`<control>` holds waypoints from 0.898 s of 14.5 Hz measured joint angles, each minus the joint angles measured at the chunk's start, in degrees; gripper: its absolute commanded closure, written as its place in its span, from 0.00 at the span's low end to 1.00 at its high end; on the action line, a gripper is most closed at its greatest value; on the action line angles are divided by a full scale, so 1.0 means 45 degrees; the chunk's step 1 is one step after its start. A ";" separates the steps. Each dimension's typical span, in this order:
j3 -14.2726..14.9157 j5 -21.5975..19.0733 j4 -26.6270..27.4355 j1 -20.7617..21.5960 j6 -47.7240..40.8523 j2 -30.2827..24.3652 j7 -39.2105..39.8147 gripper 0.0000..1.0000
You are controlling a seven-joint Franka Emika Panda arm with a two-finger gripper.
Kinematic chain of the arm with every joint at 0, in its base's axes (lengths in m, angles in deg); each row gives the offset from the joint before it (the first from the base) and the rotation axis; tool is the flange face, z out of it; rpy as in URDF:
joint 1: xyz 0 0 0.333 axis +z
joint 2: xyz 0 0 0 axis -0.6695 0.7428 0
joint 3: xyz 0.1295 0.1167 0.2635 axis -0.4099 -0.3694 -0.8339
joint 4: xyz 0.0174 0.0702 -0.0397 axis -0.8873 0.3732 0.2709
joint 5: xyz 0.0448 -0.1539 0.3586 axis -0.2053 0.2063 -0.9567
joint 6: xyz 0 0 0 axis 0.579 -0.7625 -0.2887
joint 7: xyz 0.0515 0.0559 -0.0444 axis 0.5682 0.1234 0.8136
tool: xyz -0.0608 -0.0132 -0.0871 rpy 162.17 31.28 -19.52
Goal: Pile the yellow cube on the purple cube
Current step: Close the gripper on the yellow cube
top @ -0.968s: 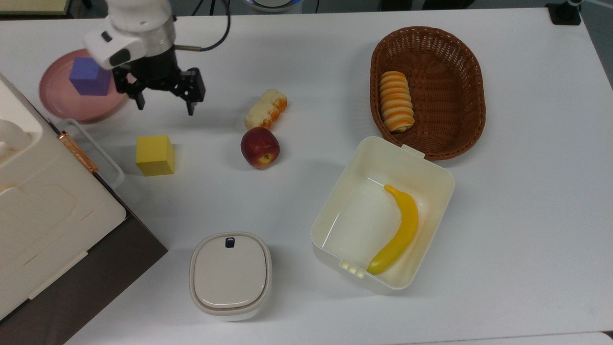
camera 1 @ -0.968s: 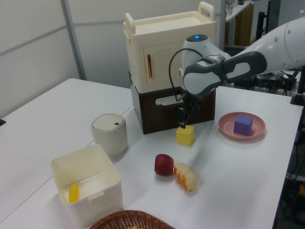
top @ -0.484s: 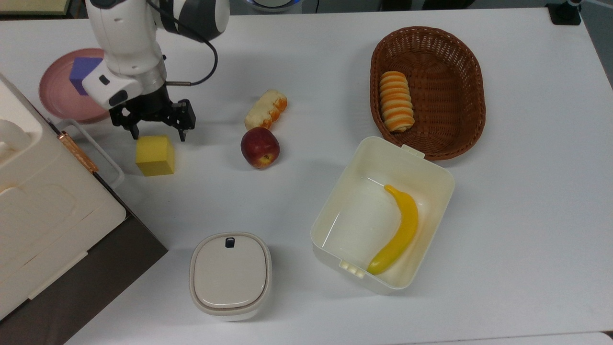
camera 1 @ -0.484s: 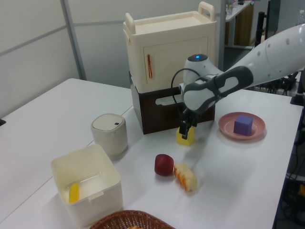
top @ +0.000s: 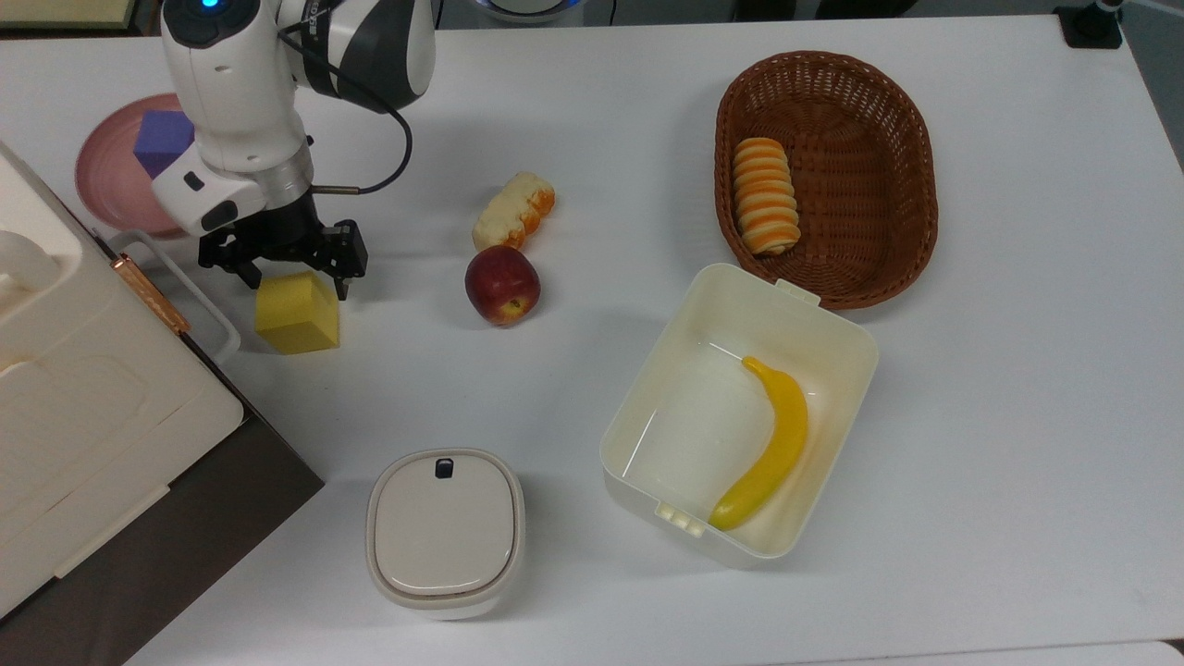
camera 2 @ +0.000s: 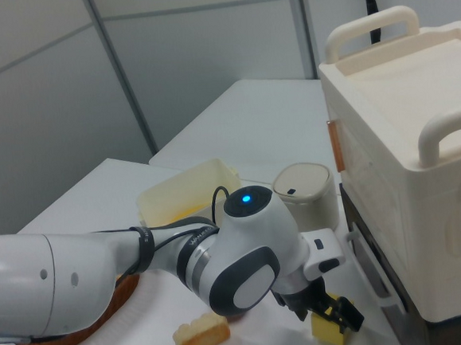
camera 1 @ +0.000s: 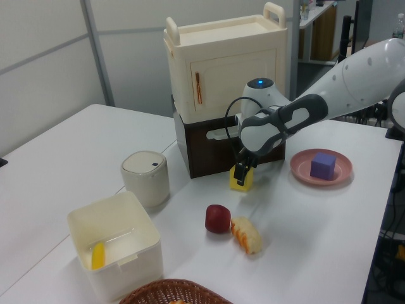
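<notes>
Our black two-finger claw point(top: 296, 275) sits with fingers apart, straddling the matte bright-yellow cube point(top: 298, 314); the blue-violet cube point(top: 162, 141) rests on a pink plate point(top: 104, 194).

The white table point(top: 1017, 388) carries a pink plate point(top: 102, 185), yellow cube point(top: 296, 314), apple point(top: 502, 284), basket point(top: 916, 185) and open box point(top: 832, 338).

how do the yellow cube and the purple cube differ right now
The yellow cube is bright yellow; the purple cube is blue-violet. The yellow one sits on the bare table, the purple one on a pink plate. The gripper is at the yellow cube, well apart from the purple one. Both are plain blocks of similar size.
</notes>
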 measured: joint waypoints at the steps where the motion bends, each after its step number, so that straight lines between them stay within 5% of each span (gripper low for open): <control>1: 0.0000 0.0000 -0.0031 -0.0006 0.0041 0.0052 0.0000 0.00; 13: -0.0002 0.0293 -0.0332 -0.0024 -0.1196 -0.0134 0.0001 0.00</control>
